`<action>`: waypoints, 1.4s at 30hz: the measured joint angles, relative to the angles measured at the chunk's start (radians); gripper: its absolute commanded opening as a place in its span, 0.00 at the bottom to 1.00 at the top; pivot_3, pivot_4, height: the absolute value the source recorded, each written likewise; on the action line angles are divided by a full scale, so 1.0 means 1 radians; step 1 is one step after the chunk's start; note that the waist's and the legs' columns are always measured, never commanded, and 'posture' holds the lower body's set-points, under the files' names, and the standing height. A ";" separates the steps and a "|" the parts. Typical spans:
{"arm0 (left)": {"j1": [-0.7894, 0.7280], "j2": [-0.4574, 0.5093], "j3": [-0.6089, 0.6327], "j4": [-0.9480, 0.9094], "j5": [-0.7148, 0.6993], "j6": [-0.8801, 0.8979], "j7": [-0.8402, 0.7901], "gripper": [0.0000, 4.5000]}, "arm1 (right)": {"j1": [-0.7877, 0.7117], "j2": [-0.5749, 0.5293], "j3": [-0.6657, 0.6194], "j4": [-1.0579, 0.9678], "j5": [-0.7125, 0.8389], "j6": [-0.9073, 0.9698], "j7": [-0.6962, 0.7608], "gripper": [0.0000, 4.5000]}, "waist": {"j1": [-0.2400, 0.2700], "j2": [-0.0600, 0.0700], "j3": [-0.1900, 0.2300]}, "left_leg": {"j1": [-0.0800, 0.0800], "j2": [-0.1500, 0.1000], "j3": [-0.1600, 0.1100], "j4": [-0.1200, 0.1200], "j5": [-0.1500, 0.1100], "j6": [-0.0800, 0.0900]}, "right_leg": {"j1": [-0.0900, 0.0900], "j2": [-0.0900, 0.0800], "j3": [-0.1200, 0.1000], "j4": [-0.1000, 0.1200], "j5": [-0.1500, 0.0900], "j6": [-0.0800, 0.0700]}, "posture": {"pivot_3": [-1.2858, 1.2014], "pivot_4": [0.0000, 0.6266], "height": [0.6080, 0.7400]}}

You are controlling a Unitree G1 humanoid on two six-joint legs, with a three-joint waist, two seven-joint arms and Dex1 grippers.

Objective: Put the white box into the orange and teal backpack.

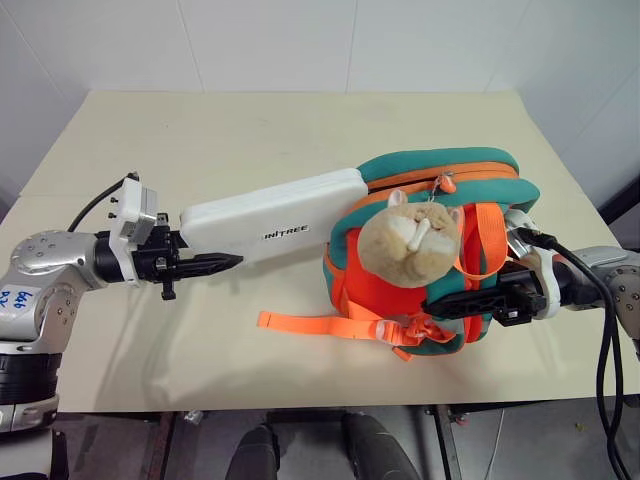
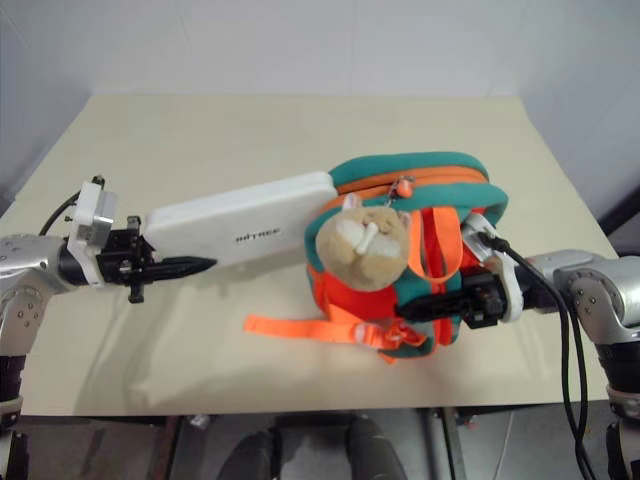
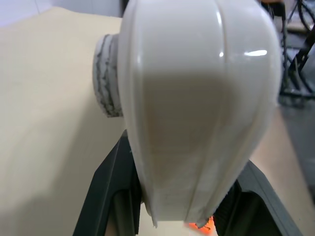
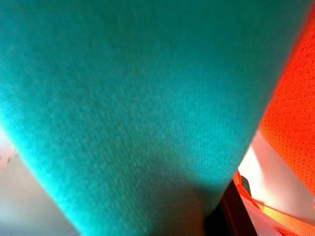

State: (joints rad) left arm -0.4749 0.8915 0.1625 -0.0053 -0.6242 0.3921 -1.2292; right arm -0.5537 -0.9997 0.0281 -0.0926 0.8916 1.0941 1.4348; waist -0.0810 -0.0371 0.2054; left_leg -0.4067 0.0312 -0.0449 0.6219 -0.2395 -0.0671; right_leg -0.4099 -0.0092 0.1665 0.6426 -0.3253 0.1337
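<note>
While my left fingers (image 1: 222,262) clamp the flat white plastic box (image 1: 275,226) by its end, its far end sits inside the orange and teal fabric backpack (image 1: 430,200), whose teal strap my right fingers (image 1: 455,305) pinch above the beige tabletop (image 1: 200,140).

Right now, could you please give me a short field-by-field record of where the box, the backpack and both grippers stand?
white box: one end inside the backpack's open top, the rest sticking out over the table
orange and teal backpack: on the table, plush toy on its front
left gripper: closed on the box's outer end
right gripper: shut on the backpack's teal trim
task: box not yet fully in
</note>
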 measured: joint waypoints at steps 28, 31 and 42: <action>-0.613 -0.538 -0.415 0.387 0.316 0.154 -0.026 0.31 | -0.017 0.057 -0.016 -0.027 0.028 0.006 -0.019 0.00 | 0.025 0.000 0.000 | -0.003 -0.002 -0.002 0.011 -0.001 0.002 | 0.001 0.001 0.000 0.005 0.002 0.005 | 0.52 0.24 1.00; -0.621 -0.578 -0.416 0.415 0.335 0.140 -0.008 0.31 | -0.006 0.057 -0.027 -0.027 0.032 0.009 -0.030 0.00 | 0.028 0.000 0.000 | -0.003 -0.002 -0.002 0.010 -0.001 0.002 | 0.000 0.001 0.000 0.005 0.002 0.005 | 0.52 0.24 1.00; -0.552 -0.554 -0.407 0.292 0.343 0.151 -0.017 0.75 | 0.015 0.060 -0.036 -0.058 0.042 0.020 -0.054 0.00 | 0.024 0.000 0.000 | -0.002 -0.001 -0.002 0.009 -0.001 0.002 | 0.000 0.001 0.000 0.006 0.001 0.005 | 0.52 0.24 1.00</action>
State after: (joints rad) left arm -1.0266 0.3371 -0.2446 0.2868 -0.2812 0.5430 -1.2461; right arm -0.5392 -0.9402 -0.0076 -0.1505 0.9337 1.1138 1.3811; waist -0.0573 -0.0369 0.2057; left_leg -0.4088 0.0299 -0.0470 0.6312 -0.2407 -0.0648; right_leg -0.4095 -0.0086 0.1669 0.6489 -0.3239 0.1385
